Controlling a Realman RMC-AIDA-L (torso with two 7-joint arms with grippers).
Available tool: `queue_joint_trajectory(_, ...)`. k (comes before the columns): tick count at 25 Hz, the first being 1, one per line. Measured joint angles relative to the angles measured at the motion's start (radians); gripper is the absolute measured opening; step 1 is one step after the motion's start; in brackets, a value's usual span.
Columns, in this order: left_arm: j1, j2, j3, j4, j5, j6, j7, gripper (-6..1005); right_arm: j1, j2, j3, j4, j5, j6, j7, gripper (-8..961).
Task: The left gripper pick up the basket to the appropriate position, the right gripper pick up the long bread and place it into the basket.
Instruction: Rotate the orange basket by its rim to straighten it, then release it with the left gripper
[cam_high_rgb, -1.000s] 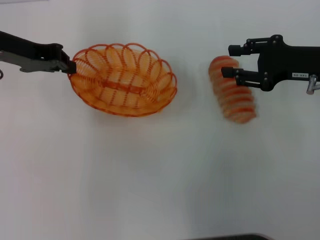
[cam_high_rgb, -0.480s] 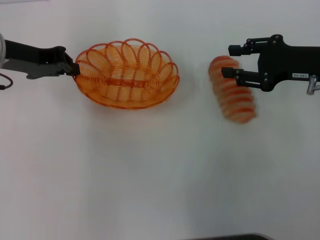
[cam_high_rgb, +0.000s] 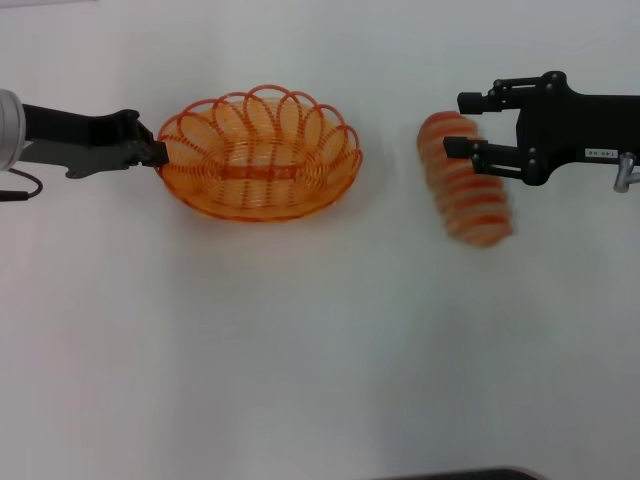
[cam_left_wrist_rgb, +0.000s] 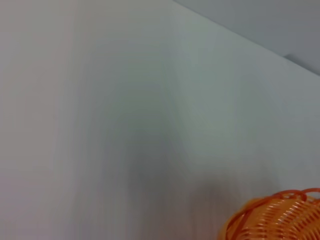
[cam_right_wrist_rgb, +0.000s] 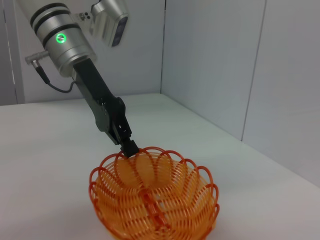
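Two pincers: left pincer (cam_high_rgb: 157, 153) clamps basket (cam_high_rgb: 260, 155) rim; right pincer (cam_high_rgb: 458, 124) hovers open above long bread (cam_high_rgb: 465, 180).

Head view looks steeply down on the white table (cam_high_rgb: 300, 350). Left wrist view sits close, catching only the basket (cam_left_wrist_rgb: 280, 220) rim. Right wrist view faces low across the table; all three share the basket (cam_right_wrist_rgb: 155, 200).

Plain white surface (cam_high_rgb: 300, 350), matte and unmarked. Orange wire basket (cam_high_rgb: 260, 155) toward the left, whether resting on it or lifted unclear. Striped long bread (cam_high_rgb: 463, 180) toward the right, well apart from the basket, contact with the surface likewise unclear.
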Motion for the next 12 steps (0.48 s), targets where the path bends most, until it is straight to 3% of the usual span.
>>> queue_joint_trajectory(12, 0.008, -0.001, 0.013, -0.009, 0.000, -0.024, -0.004, 16, -0.005, 0.000, -0.004, 0.000, -0.002, 0.000, 0.000, 531)
